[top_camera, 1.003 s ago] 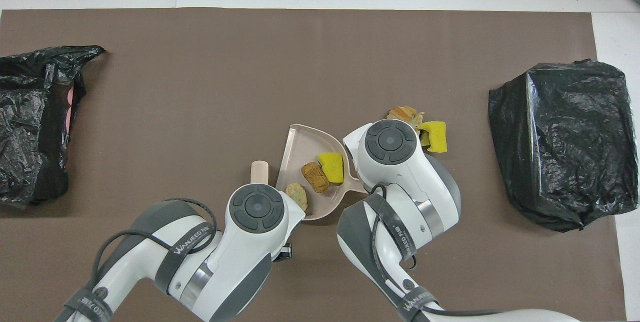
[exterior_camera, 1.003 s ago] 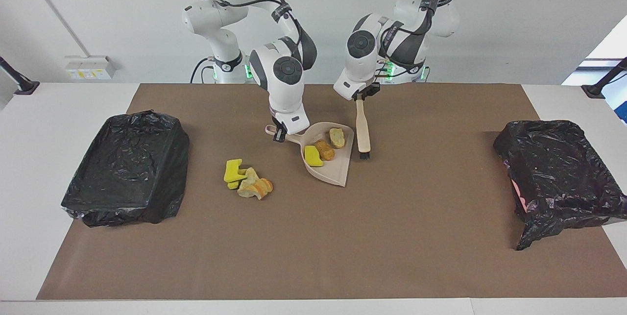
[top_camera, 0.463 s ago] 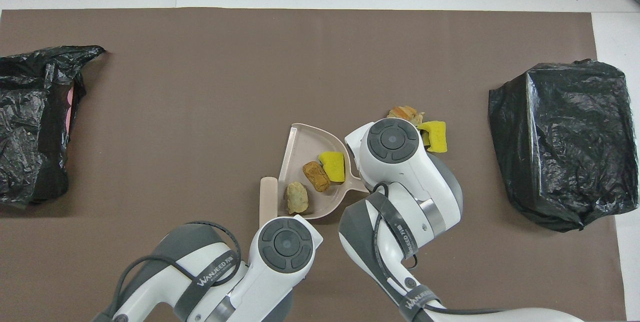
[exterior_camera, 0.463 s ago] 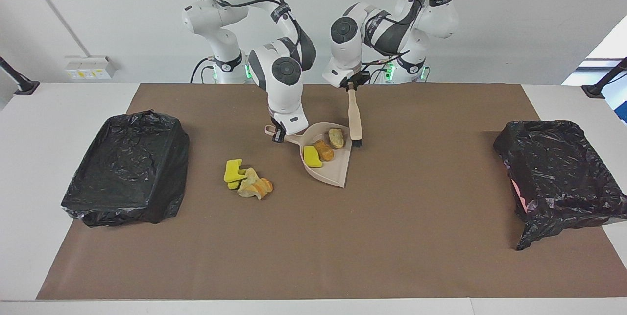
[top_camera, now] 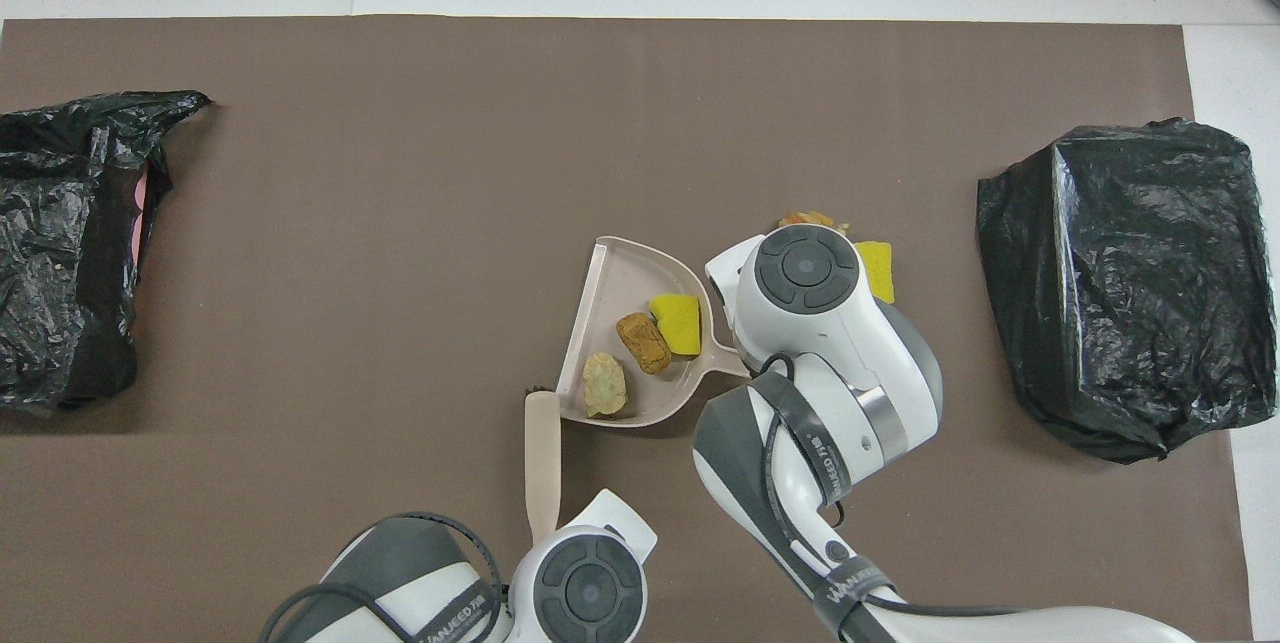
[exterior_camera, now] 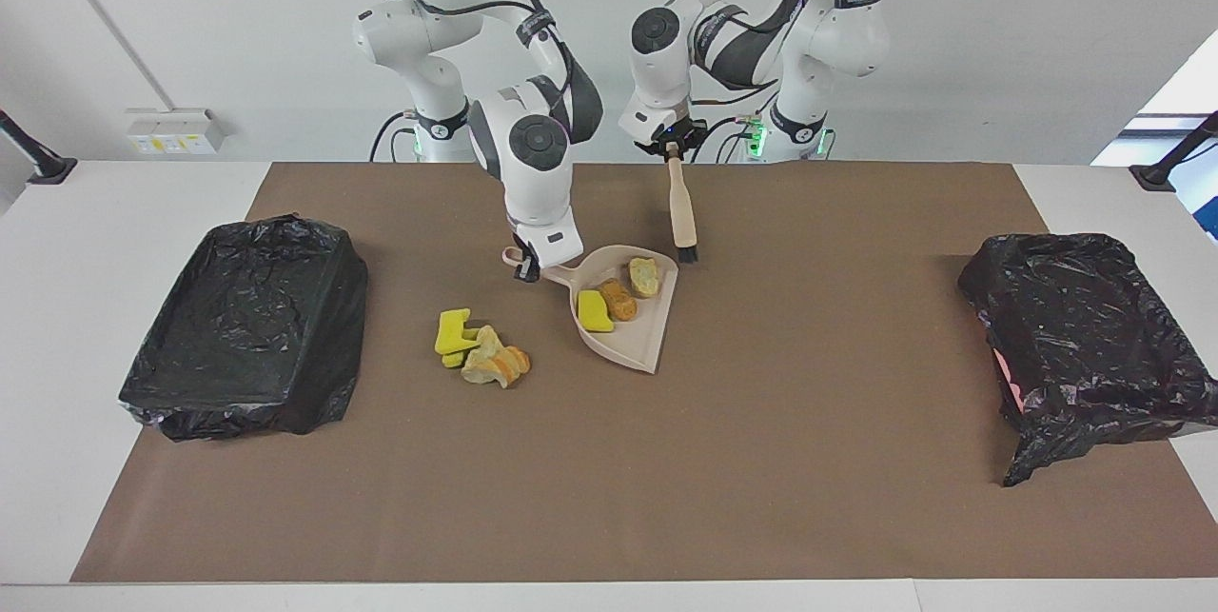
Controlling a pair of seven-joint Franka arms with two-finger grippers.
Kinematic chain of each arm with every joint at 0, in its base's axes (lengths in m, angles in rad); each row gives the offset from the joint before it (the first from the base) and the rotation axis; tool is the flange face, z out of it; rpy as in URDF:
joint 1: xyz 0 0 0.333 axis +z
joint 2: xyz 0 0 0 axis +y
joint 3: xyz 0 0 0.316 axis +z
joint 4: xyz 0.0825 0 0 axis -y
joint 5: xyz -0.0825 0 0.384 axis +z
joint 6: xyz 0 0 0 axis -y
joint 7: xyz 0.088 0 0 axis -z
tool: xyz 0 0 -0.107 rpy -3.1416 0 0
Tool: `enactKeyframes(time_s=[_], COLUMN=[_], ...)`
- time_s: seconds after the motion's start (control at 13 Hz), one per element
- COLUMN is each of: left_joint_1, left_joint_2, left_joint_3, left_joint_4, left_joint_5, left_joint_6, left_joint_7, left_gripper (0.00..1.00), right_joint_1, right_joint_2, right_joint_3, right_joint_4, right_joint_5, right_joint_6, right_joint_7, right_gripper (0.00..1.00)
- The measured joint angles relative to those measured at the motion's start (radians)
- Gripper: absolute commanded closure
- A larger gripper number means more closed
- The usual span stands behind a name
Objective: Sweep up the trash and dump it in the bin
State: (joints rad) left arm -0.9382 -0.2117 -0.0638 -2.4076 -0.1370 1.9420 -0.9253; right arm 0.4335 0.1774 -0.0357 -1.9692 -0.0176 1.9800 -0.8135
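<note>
A beige dustpan point(exterior_camera: 636, 338) point(top_camera: 622, 273) holds three pieces of trash: a yellow sponge chunk point(exterior_camera: 595, 311) point(top_camera: 678, 323), a brown lump point(exterior_camera: 618, 300) point(top_camera: 643, 343) and a pale beige lump point(exterior_camera: 644, 276) point(top_camera: 604, 385). My right gripper point(exterior_camera: 525, 267) is shut on the pan's handle. More trash lies on the mat toward the right arm's end: yellow sponge point(exterior_camera: 454, 334) point(top_camera: 879, 268) and a bread-like lump point(exterior_camera: 497, 364) point(top_camera: 806, 219). My left gripper point(exterior_camera: 672, 151) is shut on the top of a beige brush point(exterior_camera: 681, 212) point(top_camera: 543, 468), which hangs bristles-down beside the pan's back rim.
Two bins lined with black bags stand on the brown mat, one bin point(exterior_camera: 247, 326) point(top_camera: 1130, 283) at the right arm's end and the other bin point(exterior_camera: 1085, 336) point(top_camera: 60, 243) at the left arm's end. In the overhead view the wrists hide both grippers.
The left arm has drawn the brush back toward the robots, off the pan's side. The dustpan with its three pieces has shifted a little toward the right arm's end.
</note>
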Motion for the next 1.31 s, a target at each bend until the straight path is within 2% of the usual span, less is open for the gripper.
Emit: enactKeyframes(time_s=[0.46, 0.85, 1.31], left_joint_1=[-0.057, -0.135, -0.143], left_joint_2=[0.007, 0.025, 0.032], left_joint_3=[-0.002, -0.003, 0.005], left_joint_4=[-0.022, -0.05, -0.065], left_joint_5=[-0.184, -0.205, -0.207], left_joint_6=[0.114, 0.215, 0.225], left_joint_7=[0.005, 0.005, 0.064], left_gripper=[1.0, 1.0, 1.0], right_joint_1=[-0.18, -0.359, -0.631], right_joint_2=[-0.065, -0.101, -0.117], right_joint_3=[-0.004, -0.011, -0.019], right_joint_4=[0.056, 0.147, 0.192], right_joint_5=[-0.002, -0.002, -0.004], right_joint_6=[-0.075, -0.186, -0.231], right_joint_7=[-0.139, -0.311, -0.572], right_gripper=[1.0, 1.0, 1.0])
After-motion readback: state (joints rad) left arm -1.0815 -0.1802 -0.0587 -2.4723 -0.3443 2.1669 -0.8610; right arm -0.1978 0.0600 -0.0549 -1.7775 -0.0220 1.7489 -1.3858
